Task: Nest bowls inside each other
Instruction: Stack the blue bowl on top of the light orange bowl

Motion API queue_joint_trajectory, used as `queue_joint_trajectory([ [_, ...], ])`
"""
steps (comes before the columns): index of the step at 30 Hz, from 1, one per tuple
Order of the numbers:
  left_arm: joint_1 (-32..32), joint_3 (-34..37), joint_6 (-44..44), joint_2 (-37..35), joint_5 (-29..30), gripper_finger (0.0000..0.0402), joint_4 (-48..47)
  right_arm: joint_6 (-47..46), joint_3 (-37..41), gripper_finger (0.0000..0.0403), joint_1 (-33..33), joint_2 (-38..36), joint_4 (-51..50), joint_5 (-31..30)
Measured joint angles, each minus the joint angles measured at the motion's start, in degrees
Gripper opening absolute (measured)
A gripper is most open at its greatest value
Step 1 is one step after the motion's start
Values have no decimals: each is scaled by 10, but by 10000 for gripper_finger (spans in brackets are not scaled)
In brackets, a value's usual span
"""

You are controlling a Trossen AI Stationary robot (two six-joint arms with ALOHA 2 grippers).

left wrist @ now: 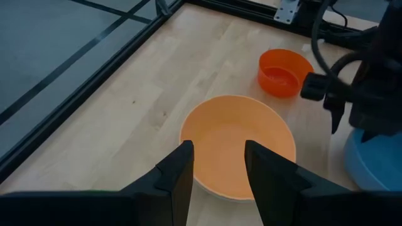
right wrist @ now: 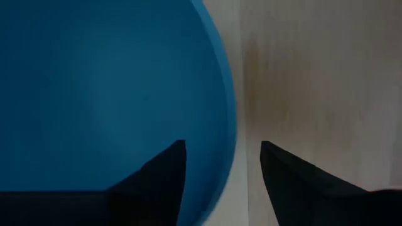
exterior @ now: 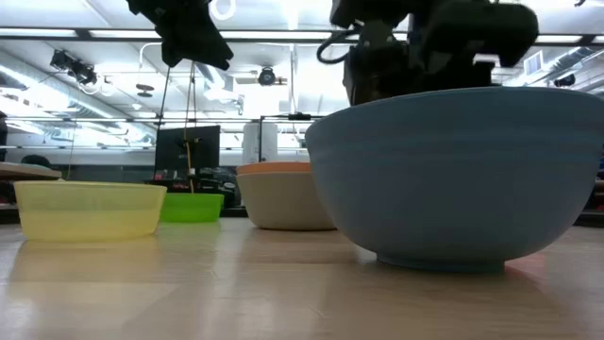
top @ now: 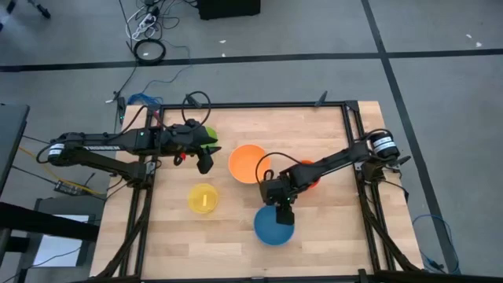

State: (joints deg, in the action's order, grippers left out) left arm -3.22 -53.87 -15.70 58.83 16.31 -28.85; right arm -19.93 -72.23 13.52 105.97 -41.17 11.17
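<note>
The blue bowl [top: 271,229] stands on its base near the table's front edge. My right gripper [right wrist: 223,144] points down over its far rim [right wrist: 229,125], open. One finger is above the bowl's inside and one above the table outside, and no touch shows. My left gripper [left wrist: 218,143] hovers open and holds nothing, left of the orange bowl [left wrist: 235,147] and pointing toward it. In the low view a pale grey wall [exterior: 283,203] shows under that bowl's orange rim. The red bowl [left wrist: 284,72], yellow bowl [top: 203,198] and green bowl [top: 211,134] stand apart on the table.
A black metal frame [top: 267,104] runs along the table's far edge and down both sides. Cables [top: 149,102] hang at the far left corner. Bare wood lies between the yellow bowl and the blue bowl and along the table's near edge [top: 236,263].
</note>
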Motion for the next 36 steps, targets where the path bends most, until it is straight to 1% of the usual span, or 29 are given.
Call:
queue_joint_trajectory([
  [2,0,0,0,0,1,152,1,7,0,176,0,8,9,0],
  [4,0,0,-3,0,1,152,1,14,0,150,0,13,7,5],
  [6,0,0,-3,0,1,152,1,20,0,111,-2,15,4,9],
  [8,0,0,-3,0,2,152,2,31,0,57,-5,13,-6,12],
  [9,0,0,-3,0,2,152,2,41,0,30,-8,10,-12,20],
  [10,0,0,-2,0,3,152,2,53,0,16,-11,6,-23,35],
  [13,0,0,-2,0,10,152,2,64,-12,7,-24,-9,-78,56],
  [16,0,0,-1,0,19,152,2,91,-40,2,-39,-32,-133,14],
  [21,0,0,0,0,23,152,26,143,-115,1,-81,-44,-148,-59],
  [23,0,0,0,0,23,152,46,169,-142,1,-104,-42,-125,-93],
  [25,0,0,-4,0,23,152,76,191,-158,1,-131,-40,-87,-105],
  [28,0,0,-24,0,23,152,116,207,-164,0,-173,-40,-29,-105],
  [32,0,0,-28,0,23,152,166,217,-164,0,-226,-40,19,-105],
  [36,0,0,-16,0,23,152,194,217,-143,0,-259,-40,81,-83],
])
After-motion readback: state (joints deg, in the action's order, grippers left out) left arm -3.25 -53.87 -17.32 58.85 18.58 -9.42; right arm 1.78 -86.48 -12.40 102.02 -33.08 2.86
